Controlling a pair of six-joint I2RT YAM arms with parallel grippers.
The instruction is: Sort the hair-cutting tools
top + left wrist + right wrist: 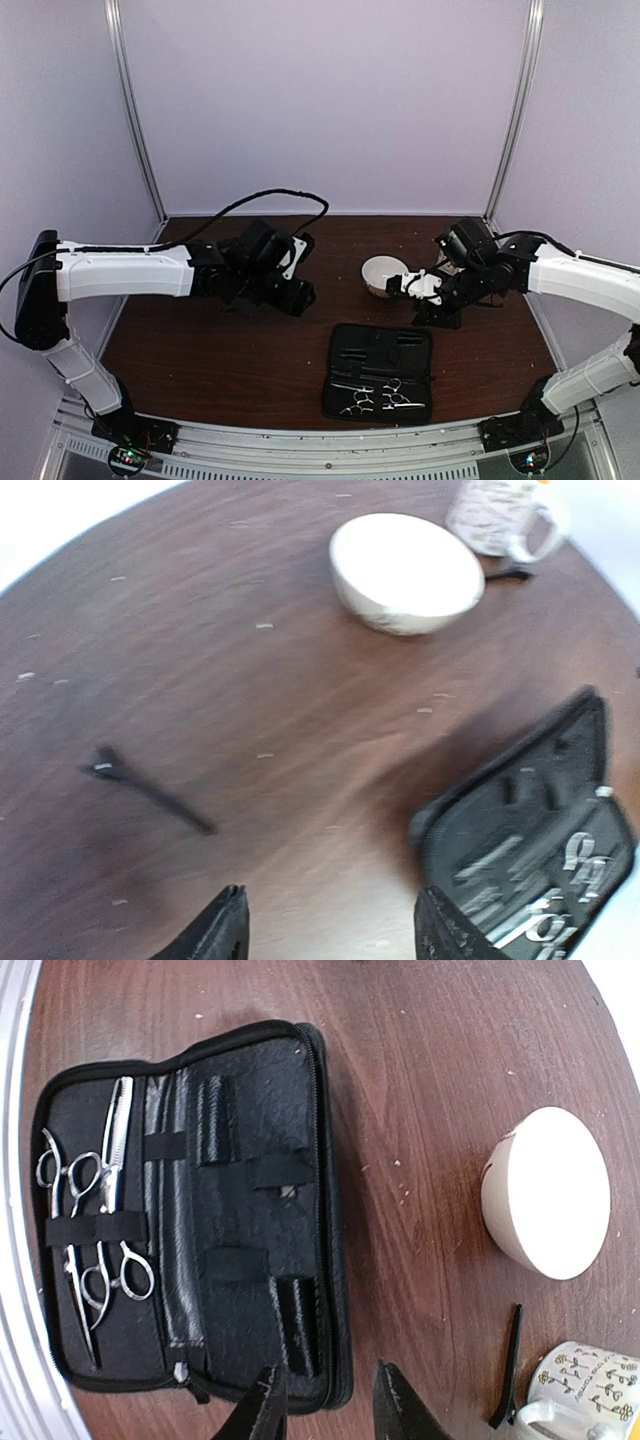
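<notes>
Our left tool [335, 935] hangs over bare wood with its fingers spread wide and nothing between them. Ahead of it a black stick [150, 790] lies flat on the table [300, 680], well apart from the white bowl [405, 570] and the black case [530, 850].

Our right tool [330, 1410] is parted too and grips nothing. From above we see it just beside the bowl.

The case lies open by the table's near edge, right of the middle. The two silver scissors [116, 1150] sit strapped side by side in the half of the case closest to that edge.

The second black stick [508, 1365] lies on the wood between the bowl and a patterned mug [585, 1390], just beside the mug. The bowl stands farther in, toward the far edge.
</notes>
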